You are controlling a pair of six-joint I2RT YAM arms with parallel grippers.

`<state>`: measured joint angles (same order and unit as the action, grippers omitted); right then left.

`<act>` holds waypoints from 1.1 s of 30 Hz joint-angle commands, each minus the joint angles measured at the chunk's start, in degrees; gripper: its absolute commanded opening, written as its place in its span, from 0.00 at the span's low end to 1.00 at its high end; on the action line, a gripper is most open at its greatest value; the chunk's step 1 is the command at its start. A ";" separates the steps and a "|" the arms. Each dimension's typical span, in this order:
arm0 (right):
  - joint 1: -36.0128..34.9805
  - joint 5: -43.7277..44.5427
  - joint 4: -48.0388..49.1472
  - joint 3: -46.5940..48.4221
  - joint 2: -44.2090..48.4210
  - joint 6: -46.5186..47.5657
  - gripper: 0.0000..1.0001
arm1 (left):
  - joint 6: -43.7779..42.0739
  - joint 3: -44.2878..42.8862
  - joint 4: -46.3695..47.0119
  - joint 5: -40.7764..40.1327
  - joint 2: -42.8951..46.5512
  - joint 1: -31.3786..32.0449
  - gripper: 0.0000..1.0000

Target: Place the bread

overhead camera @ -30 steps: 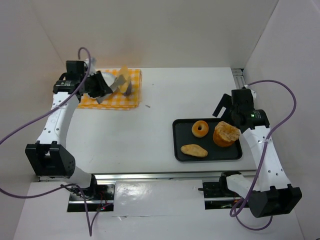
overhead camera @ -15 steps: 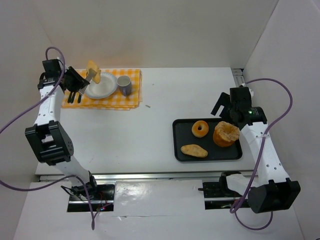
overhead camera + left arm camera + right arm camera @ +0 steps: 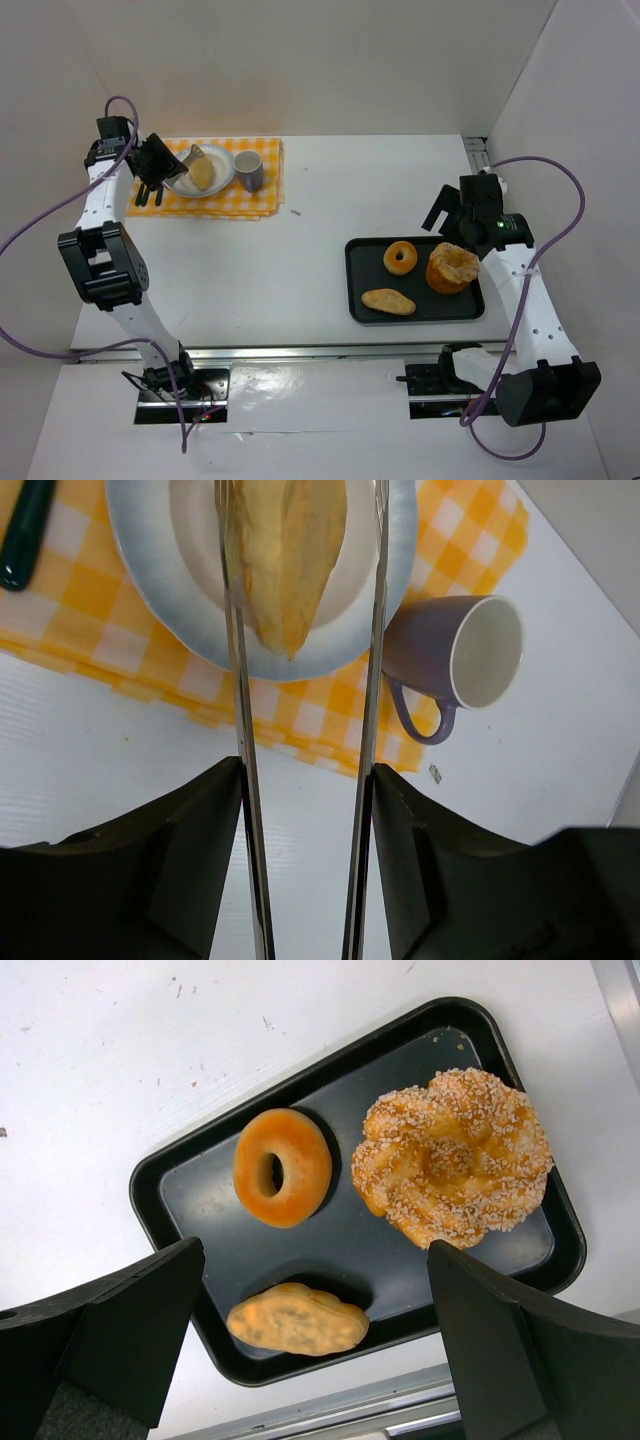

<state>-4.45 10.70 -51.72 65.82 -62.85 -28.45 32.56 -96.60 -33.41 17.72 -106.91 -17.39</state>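
The pale yellow oblong bread [image 3: 290, 560] lies on the white round plate [image 3: 150, 590], far left corner of the surface. The left hand [image 3: 300, 520] stands released around it. It looks light and soft; take its long sides gently.

The bread [image 3: 288, 560] is pale yellow on a white plate [image 3: 150, 570] rimmed grey-blue, over a yellow-and-white checked cloth [image 3: 90, 610]. The mug [image 3: 440, 655] is lavender, white inside. A black tray [image 3: 330, 1250] carries an orange ring doughnut [image 3: 305, 1165], a golden crumb-speckled pastry [image 3: 455, 1155] and an orange-brown oval bun [image 3: 298, 1320].
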 commanded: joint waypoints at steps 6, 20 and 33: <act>0.14 0.11 0.92 1.24 2.38 0.23 1.00 | -3.81 -5.18 -2.45 -11.37 11.96 2.53 0.66; 0.14 0.63 -1.35 4.75 3.52 0.23 1.00 | -4.09 6.24 2.56 -2.96 26.41 31.95 0.58; 0.14 3.72 -1.71 8.36 9.32 0.23 1.00 | -0.21 9.77 8.80 5.93 8.75 58.25 0.59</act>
<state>-4.45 13.15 -52.42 72.14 -53.30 -28.47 31.77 -83.24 -28.32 20.78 -97.32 38.89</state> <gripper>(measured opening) 0.999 0.589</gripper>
